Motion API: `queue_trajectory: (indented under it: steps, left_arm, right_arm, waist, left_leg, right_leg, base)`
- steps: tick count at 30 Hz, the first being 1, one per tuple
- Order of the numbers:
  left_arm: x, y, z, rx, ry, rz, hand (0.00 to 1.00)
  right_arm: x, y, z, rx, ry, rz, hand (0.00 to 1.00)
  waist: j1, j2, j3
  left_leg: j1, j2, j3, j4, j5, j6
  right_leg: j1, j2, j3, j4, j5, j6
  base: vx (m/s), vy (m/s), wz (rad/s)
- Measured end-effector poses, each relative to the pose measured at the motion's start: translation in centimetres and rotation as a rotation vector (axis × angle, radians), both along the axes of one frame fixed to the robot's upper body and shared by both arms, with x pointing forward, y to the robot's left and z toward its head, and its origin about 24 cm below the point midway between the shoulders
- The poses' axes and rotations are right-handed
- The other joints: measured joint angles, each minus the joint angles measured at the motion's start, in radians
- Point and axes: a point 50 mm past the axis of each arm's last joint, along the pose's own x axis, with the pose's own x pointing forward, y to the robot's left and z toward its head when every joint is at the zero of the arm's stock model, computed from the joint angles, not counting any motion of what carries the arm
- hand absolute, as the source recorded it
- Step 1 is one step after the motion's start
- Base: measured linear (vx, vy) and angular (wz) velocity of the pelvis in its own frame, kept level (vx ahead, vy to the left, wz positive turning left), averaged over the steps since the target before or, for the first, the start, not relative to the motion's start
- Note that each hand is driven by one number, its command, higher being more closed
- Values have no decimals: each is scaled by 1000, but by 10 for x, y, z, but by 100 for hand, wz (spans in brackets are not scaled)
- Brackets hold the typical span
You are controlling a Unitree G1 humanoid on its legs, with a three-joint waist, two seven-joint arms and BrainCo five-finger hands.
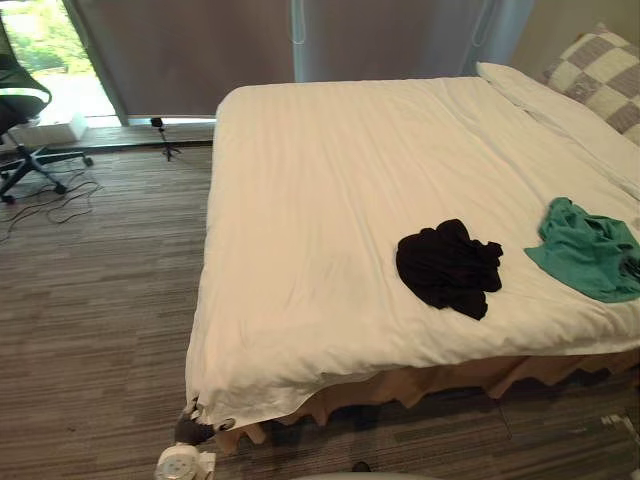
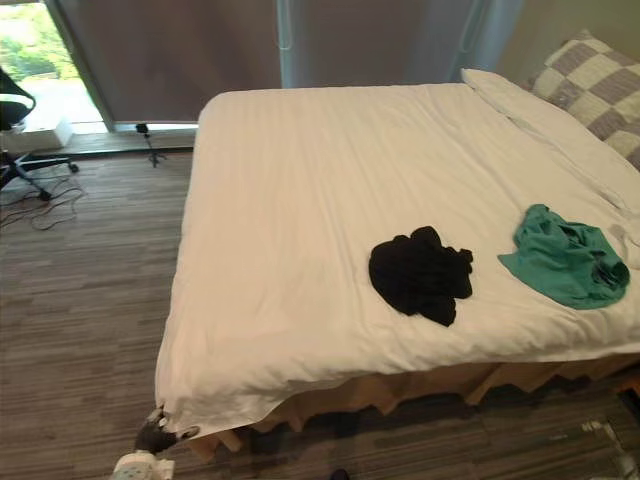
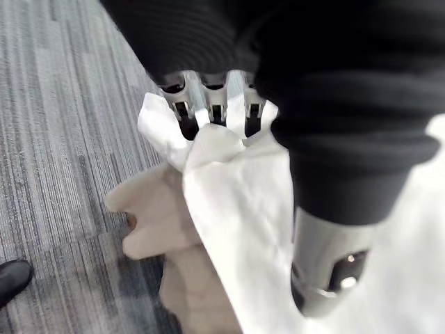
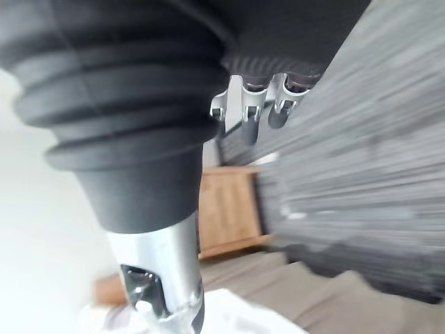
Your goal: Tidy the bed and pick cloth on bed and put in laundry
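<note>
A white sheet (image 1: 330, 200) covers the bed, smooth apart from light creases. On its near right part lies a crumpled black cloth (image 1: 447, 265), and a green cloth (image 1: 590, 250) lies farther right by the edge. My left hand (image 1: 188, 430) is low at the bed's near left corner. In the left wrist view its fingers (image 3: 208, 108) are spread open at the corner of the white sheet (image 3: 229, 202), over the beige bed skirt (image 3: 160, 223). My right hand (image 4: 247, 104) hangs over the floor with its fingers mostly open and nothing in them.
Two pillows, one white (image 1: 560, 110) and one checked (image 1: 600, 70), lie at the bed's far right. An office chair (image 1: 20, 120) and a small tripod (image 1: 160, 135) stand on the striped carpet at the far left by the window. A wooden piece of furniture (image 4: 226, 209) is near my right hand.
</note>
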Motion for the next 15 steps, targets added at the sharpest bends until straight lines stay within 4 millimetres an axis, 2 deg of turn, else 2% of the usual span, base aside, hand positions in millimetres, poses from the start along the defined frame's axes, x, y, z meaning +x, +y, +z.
queue_trajectory:
  steps: [1,2,3,4,5,6,8,11,12,14,15]
  left_arm:
    - [-4,-1,-1,8,11,-22,0]
    - [-5,0,0,12,13,-28,0]
    - [-6,1,0,12,17,-24,0]
    - [-6,1,0,10,16,-17,0]
    - [-7,1,-1,5,21,-1,0]
    - [-8,1,-2,5,28,-2,0]
    - [-16,-2,-5,-2,58,-12,0]
    - [-24,-2,-7,-10,90,-6,0]
    - [-30,-1,-8,-10,111,2,0]
    - [-36,-1,-10,-13,142,11,0]
    - [-40,-2,-12,-20,162,14,0]
  right_arm:
    - [49,2,41,-176,-1,190,100]
    - [61,5,51,-217,-11,244,100]
    - [90,16,71,-306,-27,368,100]
    - [103,23,80,-344,-44,427,100]
    - [133,45,101,-446,-67,587,100]
    - [143,54,107,-478,-80,650,100]
    - [180,101,130,-619,-135,964,100]
    - [205,151,151,-751,-172,1305,100]
    - [214,176,161,-814,-203,1468,100]
    - [223,204,173,-865,-253,1623,100]
    - [230,225,183,-899,-295,1732,100]
  waist:
    - [-1,3,5]
    - [0,3,5]
    - [2,4,15]
    - [4,5,23]
    - [11,7,34]
    - [15,9,38]
    - [32,11,42]
    - [44,12,42]
    - [61,7,46]
    - [76,-6,58]
    - [90,-17,70]
  left_leg:
    - [0,1,8,2,0,0]
    - [-1,2,8,4,0,0]
    - [-3,4,8,10,0,0]
    - [-2,6,8,14,0,0]
    - [-3,7,6,17,0,0]
    - [-3,8,5,17,0,0]
    - [-7,9,-3,17,1,-1]
    - [-19,8,-29,18,4,-1]
    - [-20,8,-42,17,7,0]
    - [-19,6,-64,16,10,2]
    - [-22,3,-83,16,14,5]
  right_leg:
    - [-16,4,11,13,0,0]
    - [-21,4,12,15,0,0]
    - [-23,4,12,20,0,0]
    - [-23,5,11,23,0,0]
    - [-23,5,10,26,0,0]
    - [-23,5,9,26,0,0]
    - [-23,5,0,26,0,-1]
    - [-24,3,-21,25,0,-1]
    - [-19,1,-37,25,0,-1]
    - [-5,-3,-65,22,0,-1]
    - [3,-8,-86,20,0,-1]
  base:
    - [-48,-36,-14]
    - [-51,-53,-12]
    - [-39,-42,-1]
    - [-86,-65,0]
    - [-91,-53,1]
    - [-103,-63,4]
    - [-51,-44,12]
    - [-22,-33,21]
    - [-23,-35,30]
    - [-22,-23,37]
    - [-34,-12,39]
